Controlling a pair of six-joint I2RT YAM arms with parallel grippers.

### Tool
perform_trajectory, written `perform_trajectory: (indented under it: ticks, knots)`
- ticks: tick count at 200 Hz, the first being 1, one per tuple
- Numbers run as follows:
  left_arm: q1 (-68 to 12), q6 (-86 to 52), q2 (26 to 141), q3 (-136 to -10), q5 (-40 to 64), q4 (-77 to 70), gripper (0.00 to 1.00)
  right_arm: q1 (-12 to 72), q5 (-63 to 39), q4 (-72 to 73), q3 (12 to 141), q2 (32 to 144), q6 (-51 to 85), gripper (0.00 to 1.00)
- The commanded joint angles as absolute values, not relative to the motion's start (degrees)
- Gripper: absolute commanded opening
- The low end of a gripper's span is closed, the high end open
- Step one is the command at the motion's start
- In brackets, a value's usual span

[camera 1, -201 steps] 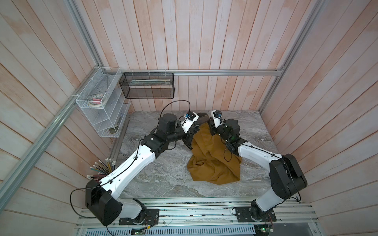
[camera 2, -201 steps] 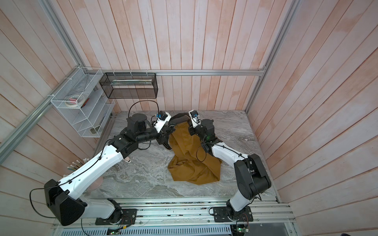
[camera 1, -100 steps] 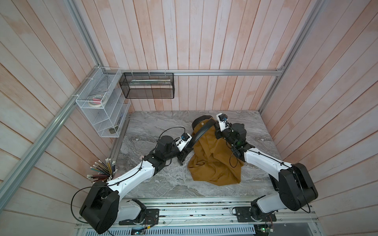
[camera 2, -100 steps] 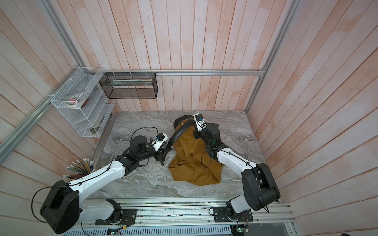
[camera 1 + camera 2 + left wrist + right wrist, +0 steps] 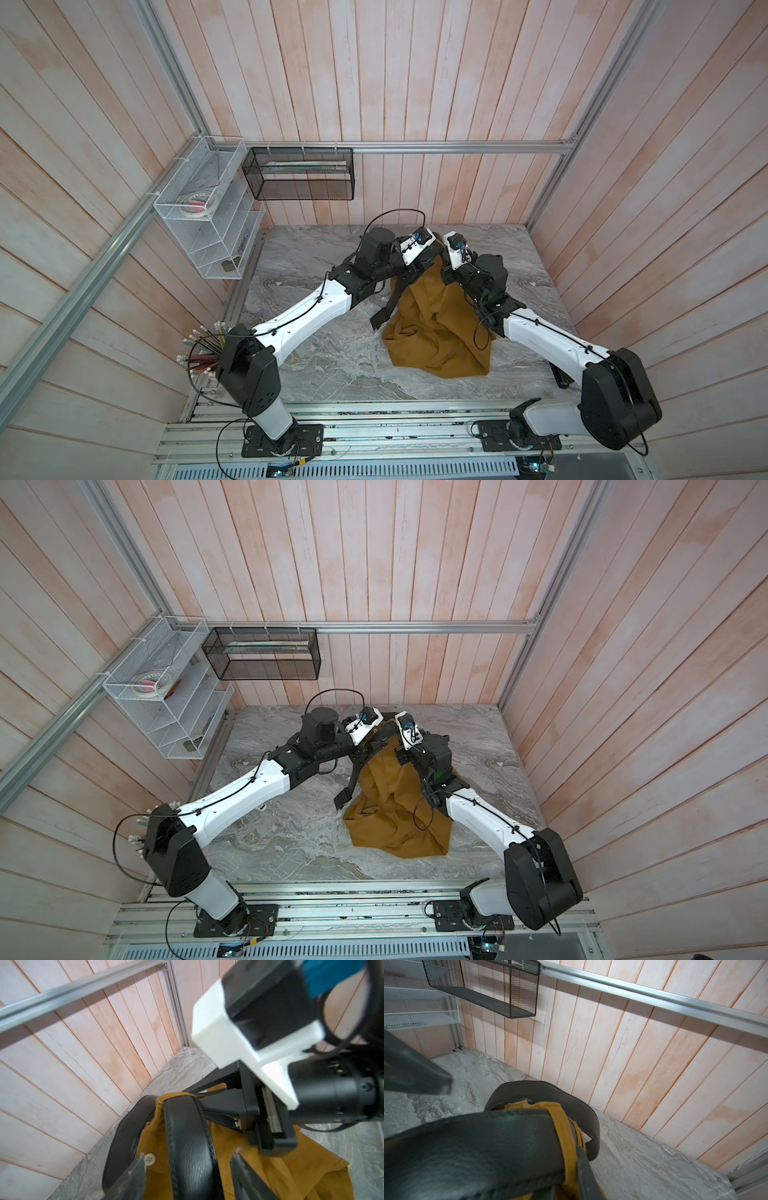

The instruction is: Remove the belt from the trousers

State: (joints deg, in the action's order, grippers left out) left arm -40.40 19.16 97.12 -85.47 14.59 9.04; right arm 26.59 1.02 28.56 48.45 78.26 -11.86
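Black left gripper [image 5: 188, 1156], fingers apart, straddles the belt [image 5: 187, 1126] at the waist of the trousers [image 5: 436, 328]. Right gripper [image 5: 207, 1095], just beside it, is clamped on the trousers there, holding the waist raised. The belt passes under a mustard loop [image 5: 562, 1136]; its free end hangs beside the trousers, whose legs pool on the marble surface [image 5: 316, 365].

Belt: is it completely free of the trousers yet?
No, in the right wrist view the belt passes under a mustard loop of the trousers.
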Motion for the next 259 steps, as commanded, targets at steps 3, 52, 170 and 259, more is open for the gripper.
perform_trajectory:
  ticks: [3,52,170,259]
  knots:
    - [-41.32,20.39,101.66,-91.44,15.15,17.78,0.66,26.84,2.06,31.25,48.79,75.63,-12.77,0.03]
    - [-42.77,21.07,98.36,-93.56,16.39,16.03,0.0,26.31,1.41,30.83,47.75,77.88,-12.1,0.57]
    - [-40.77,18.78,66.22,-69.1,17.53,2.17,0.0,22.24,13.18,20.61,59.4,92.13,-0.99,0.55]
    - [-27.33,14.55,72.54,-46.19,25.96,-12.05,0.06,22.5,12.98,25.75,56.04,87.72,2.62,0.18]
